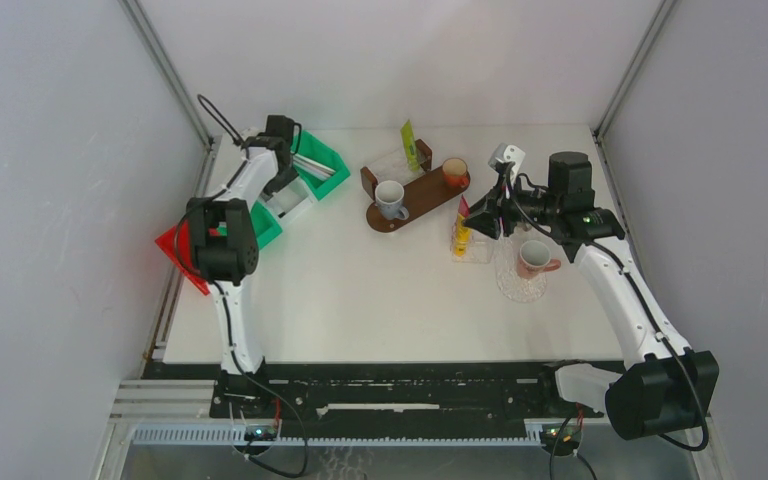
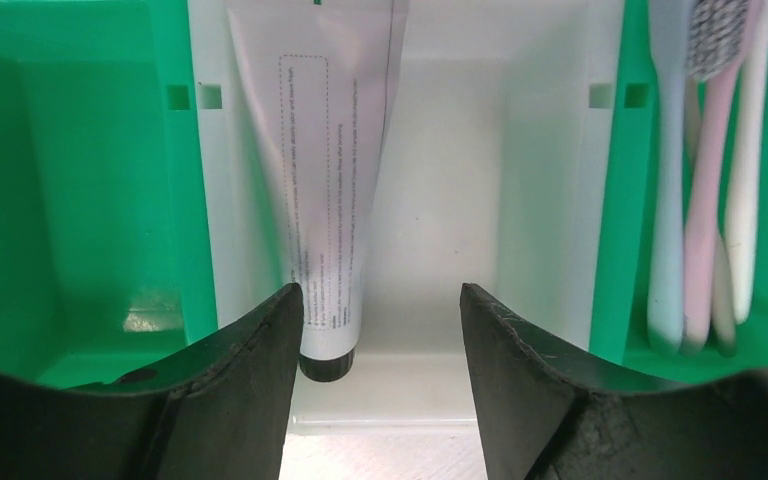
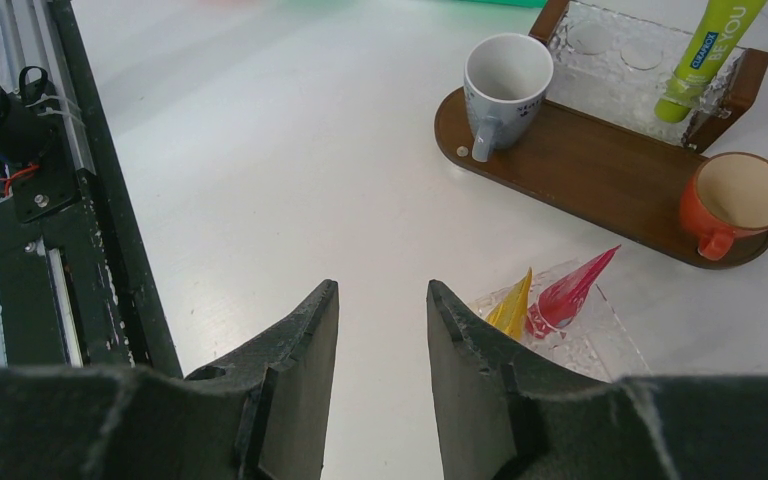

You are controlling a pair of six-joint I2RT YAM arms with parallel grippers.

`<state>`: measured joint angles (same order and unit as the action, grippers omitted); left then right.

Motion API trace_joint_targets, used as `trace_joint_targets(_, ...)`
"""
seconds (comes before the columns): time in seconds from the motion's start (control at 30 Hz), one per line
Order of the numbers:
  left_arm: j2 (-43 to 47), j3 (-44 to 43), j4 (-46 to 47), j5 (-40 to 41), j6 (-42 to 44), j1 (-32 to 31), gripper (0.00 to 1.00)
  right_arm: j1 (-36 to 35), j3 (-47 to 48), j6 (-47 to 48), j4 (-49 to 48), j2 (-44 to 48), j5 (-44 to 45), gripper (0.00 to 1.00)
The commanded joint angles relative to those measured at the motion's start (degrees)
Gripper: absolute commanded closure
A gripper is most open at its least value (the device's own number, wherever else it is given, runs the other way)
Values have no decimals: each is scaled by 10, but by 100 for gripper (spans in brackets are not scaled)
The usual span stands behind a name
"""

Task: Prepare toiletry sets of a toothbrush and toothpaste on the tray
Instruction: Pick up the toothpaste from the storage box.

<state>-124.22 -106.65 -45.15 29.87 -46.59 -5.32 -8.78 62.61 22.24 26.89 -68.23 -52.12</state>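
Observation:
A brown wooden tray [image 1: 422, 199] holds a grey mug [image 1: 391, 198], an orange cup [image 1: 454, 172] and a green-yellow tube [image 1: 410, 146] upright in a clear holder. A red tube and a yellow tube [image 1: 461, 226] stand in a clear holder beside the tray. A pink mug [image 1: 533, 257] sits on a glass dish. My left gripper [image 2: 380, 310] is open over a white bin [image 2: 550, 200] with a white black-capped tube [image 2: 325, 200]; white and pink toothbrushes [image 2: 705, 180] lie in the green bin to its right. My right gripper [image 3: 380, 300] is open and empty, right of the red and yellow tubes [image 3: 560, 295].
Green bins [image 1: 322, 162] and a red bin [image 1: 175, 252] stand at the table's left edge. The glass dish [image 1: 512, 283] lies under the right arm. In the right wrist view the tray [image 3: 580, 180], grey mug [image 3: 505, 75] and orange cup [image 3: 735, 200] lie ahead.

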Motion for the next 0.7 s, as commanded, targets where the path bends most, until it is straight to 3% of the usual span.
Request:
trace_joint_targets(0.0, -13, -38, -32, 7, -17, 8, 36, -3, 1, 9, -9, 3, -2, 54)
trace_joint_targets(0.4, -45, -65, -51, -38, -19, 12, 36, -4, 1, 8, -9, 6, -1, 54)
trace_joint_targets(0.67, -49, -63, -41, -69, -6, 13, 51, -5, 1, 10, -9, 6, 0, 54)
